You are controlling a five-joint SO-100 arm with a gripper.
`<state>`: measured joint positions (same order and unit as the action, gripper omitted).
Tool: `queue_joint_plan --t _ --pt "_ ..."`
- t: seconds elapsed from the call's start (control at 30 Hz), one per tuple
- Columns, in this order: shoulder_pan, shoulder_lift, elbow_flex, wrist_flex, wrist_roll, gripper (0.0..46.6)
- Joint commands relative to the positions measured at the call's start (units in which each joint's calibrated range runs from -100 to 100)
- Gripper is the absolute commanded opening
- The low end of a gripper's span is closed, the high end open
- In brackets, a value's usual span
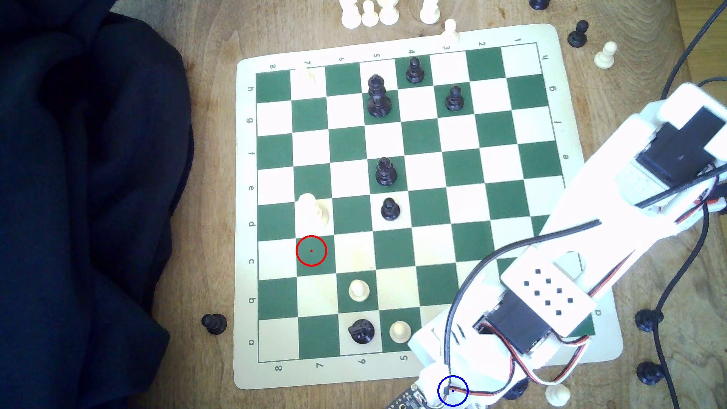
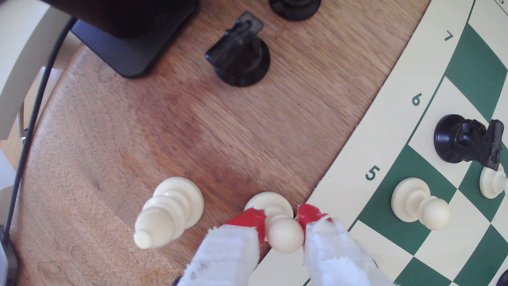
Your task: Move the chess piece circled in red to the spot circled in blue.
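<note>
The chess piece, a small cream pawn (image 2: 286,236), stands upright with its base on the wood, just off the numbered edge of the board (image 2: 357,176). My gripper (image 2: 281,220) is shut on it, one red fingertip on each side of its neck under the ball head. In the exterior view, the white arm (image 1: 550,291) reaches down over the board's near right corner. Its tip covers the blue ring (image 1: 452,390), so the spot beneath is hidden. The red ring (image 1: 311,250) marks a green square with nothing on it.
A white bishop (image 2: 167,214) stands close beside the held pawn. A black knight (image 2: 242,55) and a dark stand base (image 2: 132,46) lie farther out on the wood. On the board's nearest squares are a white pawn (image 2: 420,205) and a black knight (image 2: 467,143). Dark cloth (image 1: 78,196) covers the exterior view's left.
</note>
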<state>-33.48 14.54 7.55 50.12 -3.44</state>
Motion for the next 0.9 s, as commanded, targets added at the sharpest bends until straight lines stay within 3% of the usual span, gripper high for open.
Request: queue_joint_plan --t 0.0,0.33,0.57,0.87 --pt "0.0 -1.0 -4.9 0.1 0.0 1.5" --pt "-0.2 -0.8 -4.9 1.6 0.1 4.6" --pt "0.1 -1.9 -4.9 2.5 -0.1 11.8" --pt "0.8 -3.8 -4.6 2.7 0.0 13.6"
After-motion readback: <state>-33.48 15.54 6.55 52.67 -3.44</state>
